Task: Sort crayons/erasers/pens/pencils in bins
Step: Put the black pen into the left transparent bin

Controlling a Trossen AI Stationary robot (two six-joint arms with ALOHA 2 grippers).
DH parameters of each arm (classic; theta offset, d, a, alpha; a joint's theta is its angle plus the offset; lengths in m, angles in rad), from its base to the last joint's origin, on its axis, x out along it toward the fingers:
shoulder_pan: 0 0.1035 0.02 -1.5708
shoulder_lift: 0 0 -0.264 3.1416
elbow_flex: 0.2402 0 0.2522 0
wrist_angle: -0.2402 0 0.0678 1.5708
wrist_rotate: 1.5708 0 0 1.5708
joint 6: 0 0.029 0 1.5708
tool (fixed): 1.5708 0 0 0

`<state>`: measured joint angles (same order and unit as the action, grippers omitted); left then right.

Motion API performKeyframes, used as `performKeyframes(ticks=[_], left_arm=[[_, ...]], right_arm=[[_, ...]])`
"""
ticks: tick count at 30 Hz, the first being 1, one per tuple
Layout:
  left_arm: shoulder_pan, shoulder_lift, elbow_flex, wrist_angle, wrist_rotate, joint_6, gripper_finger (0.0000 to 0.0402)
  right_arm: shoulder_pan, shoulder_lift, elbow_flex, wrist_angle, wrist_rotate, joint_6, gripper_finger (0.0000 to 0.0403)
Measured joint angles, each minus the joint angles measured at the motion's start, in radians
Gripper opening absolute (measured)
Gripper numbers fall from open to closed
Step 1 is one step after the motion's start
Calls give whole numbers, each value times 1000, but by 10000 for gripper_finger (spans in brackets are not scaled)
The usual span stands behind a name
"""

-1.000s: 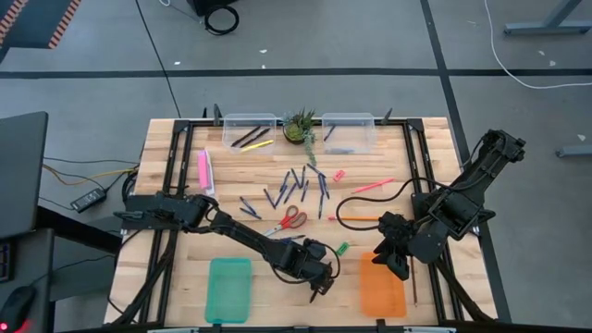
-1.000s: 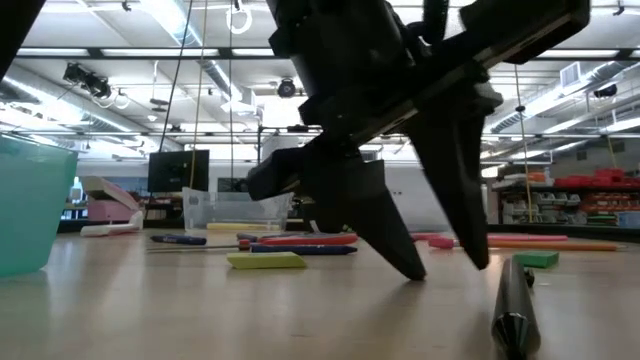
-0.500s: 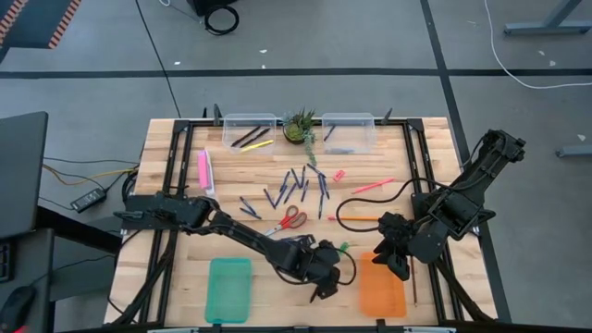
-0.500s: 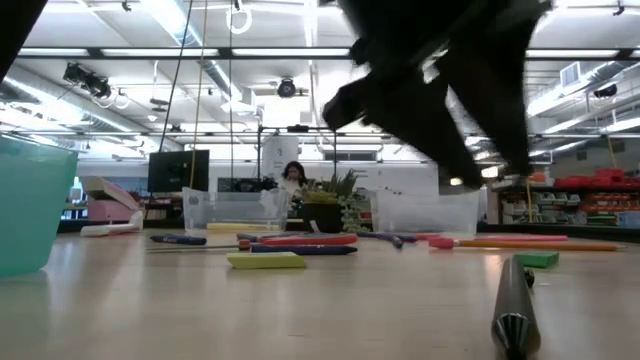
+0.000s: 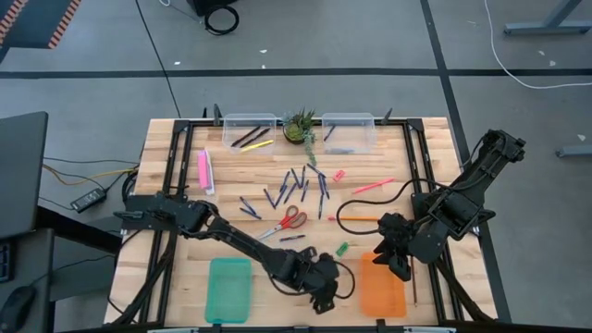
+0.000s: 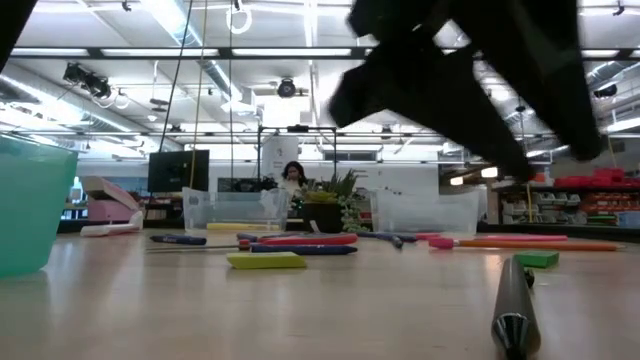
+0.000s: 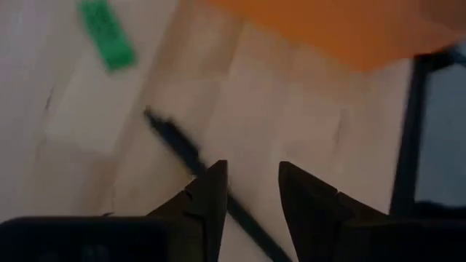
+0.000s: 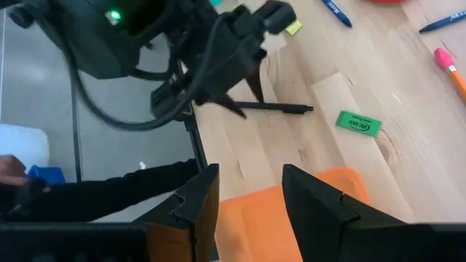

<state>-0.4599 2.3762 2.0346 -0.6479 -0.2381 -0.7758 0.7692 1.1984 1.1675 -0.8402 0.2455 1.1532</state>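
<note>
Left claw (image 5: 326, 298), fingers apart, is above a black pen (image 7: 175, 138) between the teal tray (image 5: 229, 289) and orange tray (image 5: 381, 294).

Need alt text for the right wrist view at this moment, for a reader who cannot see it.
The left gripper reaches down over a black pen lying on the wooden table, with a green eraser just beyond the pen's tip. In front, the right gripper hovers open above the orange tray. Blue pens lie farther off.

left gripper (image 5: 324, 298) low between teal tray (image 5: 229, 289) and orange tray (image 5: 382, 288), right gripper (image 5: 398, 265) above orange tray
</note>
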Motion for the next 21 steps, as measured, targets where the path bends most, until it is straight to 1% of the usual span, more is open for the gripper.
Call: performKeyframes(ticks=[2,4,6,8,9,11,13,16,18,21], left_arm=[[1,15,0,16,-5,-72,127],[0,23,-3,34,-4,-91,125],[-2,44,3,100,-3,-107,122],[-5,57,0,72,30,-121,121],[-6,70,1,84,53,-135,121],[-8,89,1,42,75,-160,121],[-4,90,3,15,108,-162,121],[-2,93,5,-5,108,-154,121],[1,94,5,-15,110,-129,119],[10,94,5,-34,141,-88,115]], right_arm=[[0,0,0,0,0,6,158],[0,0,0,0,14,19,158],[0,0,0,1,31,26,158],[0,0,0,1,35,27,158],[0,0,0,1,34,27,158],[0,0,0,1,34,26,158],[0,0,0,1,34,27,158],[0,0,0,2,34,27,158],[0,0,0,1,34,26,158],[0,0,0,0,34,25,158]])
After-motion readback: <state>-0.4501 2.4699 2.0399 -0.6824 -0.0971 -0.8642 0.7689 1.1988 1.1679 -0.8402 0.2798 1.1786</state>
